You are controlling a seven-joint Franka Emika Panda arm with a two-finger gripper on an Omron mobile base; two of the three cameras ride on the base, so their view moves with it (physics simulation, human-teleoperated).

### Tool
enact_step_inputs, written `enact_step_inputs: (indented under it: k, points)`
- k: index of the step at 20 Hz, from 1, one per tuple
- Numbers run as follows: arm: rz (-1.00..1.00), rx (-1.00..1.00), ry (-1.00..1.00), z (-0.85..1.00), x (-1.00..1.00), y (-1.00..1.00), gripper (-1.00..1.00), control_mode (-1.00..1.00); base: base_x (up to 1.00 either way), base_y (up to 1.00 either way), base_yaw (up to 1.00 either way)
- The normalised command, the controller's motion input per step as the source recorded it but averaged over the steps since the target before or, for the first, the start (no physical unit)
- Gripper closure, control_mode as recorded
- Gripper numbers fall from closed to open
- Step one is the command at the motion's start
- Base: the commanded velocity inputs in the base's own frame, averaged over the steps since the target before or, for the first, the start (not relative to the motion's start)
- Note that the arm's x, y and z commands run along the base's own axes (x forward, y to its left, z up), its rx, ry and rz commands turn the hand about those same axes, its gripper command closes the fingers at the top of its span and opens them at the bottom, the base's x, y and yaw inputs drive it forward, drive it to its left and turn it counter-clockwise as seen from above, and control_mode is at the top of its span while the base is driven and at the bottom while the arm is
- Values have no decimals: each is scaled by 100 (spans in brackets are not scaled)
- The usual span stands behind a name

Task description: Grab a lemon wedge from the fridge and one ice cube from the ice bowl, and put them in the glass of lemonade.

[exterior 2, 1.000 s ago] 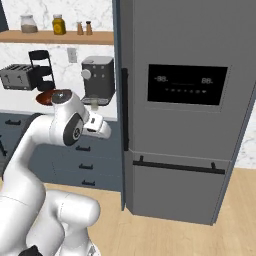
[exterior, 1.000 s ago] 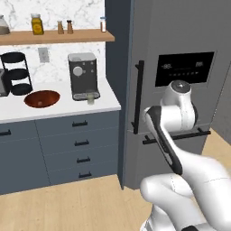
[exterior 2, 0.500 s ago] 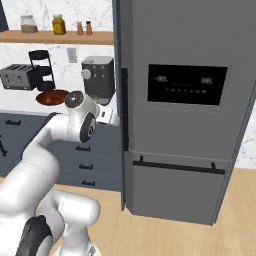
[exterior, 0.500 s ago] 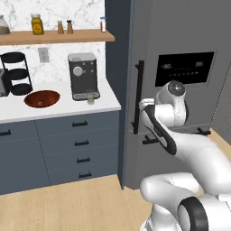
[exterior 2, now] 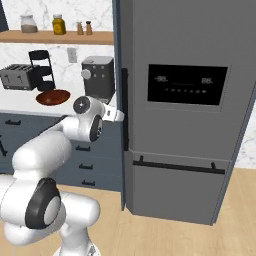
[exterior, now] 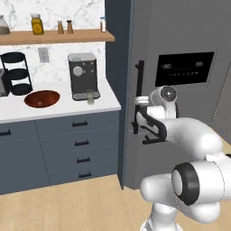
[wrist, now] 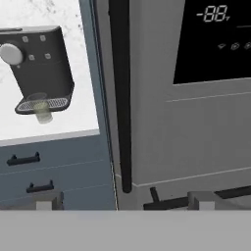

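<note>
We see the end effector (exterior: 136,111), fingers spread, near the closed fridge's (exterior: 180,36) handle (wrist: 120,98). The hand view resolves the glass (wrist: 42,112) under the coffee machine (wrist: 39,66); the left base view adds the bowl (exterior: 41,98) on the counter (exterior: 63,108).

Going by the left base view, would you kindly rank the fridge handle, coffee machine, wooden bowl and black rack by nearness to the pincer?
1. Fridge handle, right beside the open pincer.
2. Coffee machine, on the counter to its left.
3. Wooden bowl, further left.
4. Black rack, far left by the wall.
</note>
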Motion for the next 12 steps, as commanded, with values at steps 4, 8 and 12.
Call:
enact_step_inputs:
  k: [4, 8, 12]
  points:
    - [-1, 0, 0, 0, 63, 0, -100, -100, 0, 0, 0]
    - [-6, 0, 0, 0, 67, 0, -100, -100, 0, 0, 0]
    - [-6, 0, 0, 0, 66, -1, -100, -100, 0, 0, 0]
